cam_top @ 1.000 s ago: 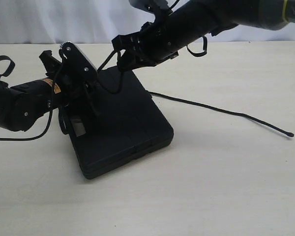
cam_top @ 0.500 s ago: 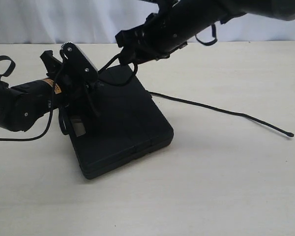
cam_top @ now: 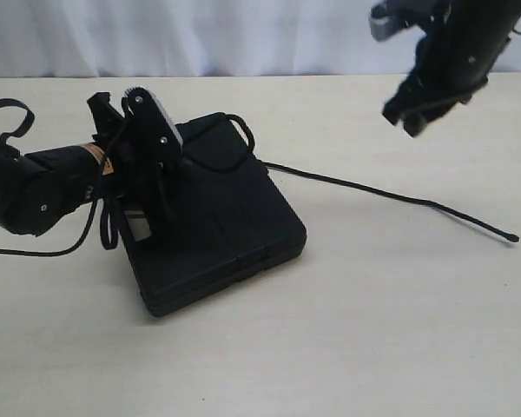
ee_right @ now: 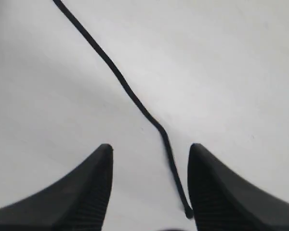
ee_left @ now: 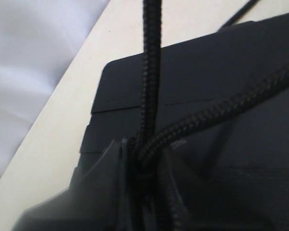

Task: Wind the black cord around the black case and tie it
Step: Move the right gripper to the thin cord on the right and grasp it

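Observation:
The black case (cam_top: pixel 230 230) lies flat at the middle left of the table. My left gripper (cam_top: pixel 162 174) reaches over its left edge and is shut on the black cord (ee_left: pixel 151 72), with two braided strands running out from between the jaws (ee_left: pixel 143 161) over the case (ee_left: pixel 231 110). A loose loop of cord (cam_top: pixel 228 146) rests on the case's far corner. The cord's tail (cam_top: pixel 373 191) trails right across the table to its knobbed tip (cam_top: pixel 512 236). My right gripper (cam_top: pixel 405 119) hangs open and empty, high at the right. Below it the cord (ee_right: pixel 127 89) lies between the open fingertips (ee_right: pixel 150 150).
A white cloth backdrop (cam_top: pixel 200 35) runs behind the table's far edge. The left arm's own black cable (cam_top: pixel 4 117) loops at the far left. Bare table surface (cam_top: pixel 399 330) spreads in front of and to the right of the case.
My right gripper let go of the cord at the case's far corner and swung to the right. The released loop dropped onto the case. The left gripper barely moved.

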{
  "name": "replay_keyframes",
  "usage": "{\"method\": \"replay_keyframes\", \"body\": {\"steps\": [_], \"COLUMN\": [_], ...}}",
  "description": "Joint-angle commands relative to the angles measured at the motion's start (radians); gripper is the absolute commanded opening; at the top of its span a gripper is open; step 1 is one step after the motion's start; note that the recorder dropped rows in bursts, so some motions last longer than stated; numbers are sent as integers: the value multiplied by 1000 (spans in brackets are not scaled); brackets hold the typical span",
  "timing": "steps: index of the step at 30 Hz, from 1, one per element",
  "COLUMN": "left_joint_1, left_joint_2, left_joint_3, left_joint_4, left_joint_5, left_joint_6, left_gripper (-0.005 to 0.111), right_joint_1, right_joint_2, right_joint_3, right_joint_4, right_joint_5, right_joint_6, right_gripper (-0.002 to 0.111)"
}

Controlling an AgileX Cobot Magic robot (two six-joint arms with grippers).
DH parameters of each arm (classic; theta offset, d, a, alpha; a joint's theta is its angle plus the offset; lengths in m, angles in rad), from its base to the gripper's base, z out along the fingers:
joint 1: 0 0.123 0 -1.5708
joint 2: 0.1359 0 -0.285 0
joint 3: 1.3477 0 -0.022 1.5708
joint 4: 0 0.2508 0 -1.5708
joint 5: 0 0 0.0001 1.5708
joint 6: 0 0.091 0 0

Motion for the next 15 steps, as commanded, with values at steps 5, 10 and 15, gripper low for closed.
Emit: {"method": "replay_keyframes", "body": {"steps": [5, 10, 15], "left_joint_1": [-6, -6, -6], "left_joint_2": [0, 0, 0], "left_joint_3": [5, 5, 5], "left_joint_4": [96, 135, 155], "left_joint_5": [27, 45, 45], "left_joint_6": [-12, -12, -8], "left_gripper": [0, 0, 0], "right_joint_1": [-62, -62, -68], "right_joint_2": [245, 338, 350], "right_joint_3": [23, 23, 23], "right_joint_4": [-150, -224, -226], "right_joint_5": [-32, -37, -97], "right_joint_6": [-40, -76, -92], "right_gripper": [46, 46, 46]}}
